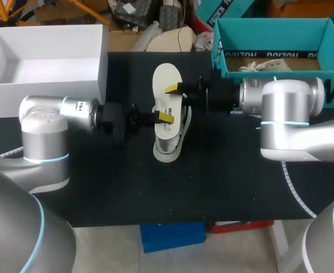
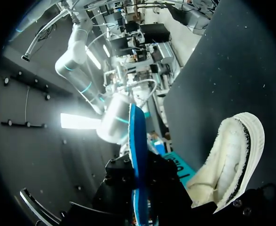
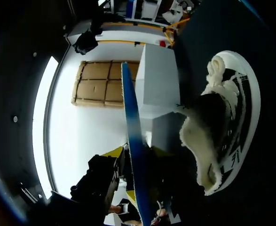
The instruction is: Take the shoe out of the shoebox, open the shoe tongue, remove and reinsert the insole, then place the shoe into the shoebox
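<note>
The insole (image 1: pixel 167 77) is held up over the middle of the black tabletop (image 1: pixel 212 182), pale face upward, and it is gripped from both sides. The left end effector (image 1: pixel 164 117), brought in from the left, is clamped on the insole's nearer half, one yellow tip seen lying on the top face. The right end effector (image 1: pixel 172 89), brought in from the right, is pinched on the farther half in the same way. In both wrist views the insole is seen edge-on as a thin blue blade running between the fingers. The shoe (image 1: pixel 175 142) is found directly beneath the insole, resting on the tabletop, out of the box. Its black-and-white upper and fleecy white lining are shown in the wrist views, just beside the end effectors. The teal shoebox (image 1: pixel 272 23) is set open at the far right edge of the tabletop, well apart from the shoe. A white box (image 1: pixel 47 91) is placed at the far left.
</note>
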Controlling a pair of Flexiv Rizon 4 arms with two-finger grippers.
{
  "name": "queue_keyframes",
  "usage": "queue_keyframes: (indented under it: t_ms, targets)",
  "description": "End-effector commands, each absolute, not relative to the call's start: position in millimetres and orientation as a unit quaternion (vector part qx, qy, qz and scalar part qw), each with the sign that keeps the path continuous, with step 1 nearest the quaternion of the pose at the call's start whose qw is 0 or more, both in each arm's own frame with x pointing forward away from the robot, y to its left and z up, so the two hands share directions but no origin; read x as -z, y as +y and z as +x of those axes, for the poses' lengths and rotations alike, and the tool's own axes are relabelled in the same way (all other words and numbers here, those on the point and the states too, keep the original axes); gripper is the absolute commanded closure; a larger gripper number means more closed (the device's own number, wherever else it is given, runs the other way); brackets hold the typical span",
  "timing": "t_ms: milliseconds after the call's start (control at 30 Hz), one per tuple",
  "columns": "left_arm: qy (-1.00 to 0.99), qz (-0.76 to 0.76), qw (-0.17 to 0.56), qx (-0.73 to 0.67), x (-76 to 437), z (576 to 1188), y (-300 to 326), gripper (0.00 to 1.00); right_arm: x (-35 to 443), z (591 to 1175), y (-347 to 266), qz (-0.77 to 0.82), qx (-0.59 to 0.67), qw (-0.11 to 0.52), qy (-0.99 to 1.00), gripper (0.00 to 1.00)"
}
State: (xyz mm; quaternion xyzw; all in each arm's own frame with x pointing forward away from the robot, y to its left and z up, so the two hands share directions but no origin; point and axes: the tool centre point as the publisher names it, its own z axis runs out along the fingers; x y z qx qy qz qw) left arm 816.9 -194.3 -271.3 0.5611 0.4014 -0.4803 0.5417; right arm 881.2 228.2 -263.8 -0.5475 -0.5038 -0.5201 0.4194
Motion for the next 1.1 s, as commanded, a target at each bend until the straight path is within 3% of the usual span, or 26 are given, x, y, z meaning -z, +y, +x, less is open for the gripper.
queue_keyframes:
  t_ms: [33, 333, 400, 433, 733, 767, 800, 967, 1100]
  targets:
    - [0.401, 0.562, 0.542, 0.479, 272, 816, -195, 1.0, 261, 881, 227, -0.547, 0.514, 0.417, -0.512, 0.75]
    - [0.401, 0.562, 0.542, 0.479, 272, 816, -195, 1.0, 261, 882, 225, -0.546, 0.508, 0.412, -0.524, 0.85]
    - [0.401, 0.562, 0.542, 0.479, 272, 816, -195, 1.0, 261, 882, 224, -0.545, 0.508, 0.41, -0.527, 0.91]
    - [0.401, 0.562, 0.542, 0.479, 272, 816, -195, 1.0, 261, 882, 224, -0.544, 0.508, 0.409, -0.528, 1.0]
    - [0.401, 0.562, 0.542, 0.479, 272, 816, -195, 1.0, 262, 882, 223, -0.542, 0.507, 0.41, -0.53, 1.0]
    - [0.401, 0.562, 0.542, 0.479, 272, 816, -195, 0.66, 262, 882, 223, -0.542, 0.507, 0.41, -0.53, 1.0]
    - [0.404, 0.564, 0.546, 0.47, 270, 817, -194, 0.0, 262, 882, 223, -0.542, 0.507, 0.41, -0.53, 1.0]
    - [0.424, 0.606, 0.536, 0.406, 250, 818, -174, 0.0, 262, 882, 223, -0.542, 0.507, 0.41, -0.53, 1.0]
    - [0.481, 0.661, 0.478, 0.322, 239, 816, -153, 0.0, 262, 882, 223, -0.542, 0.507, 0.41, -0.53, 1.0]
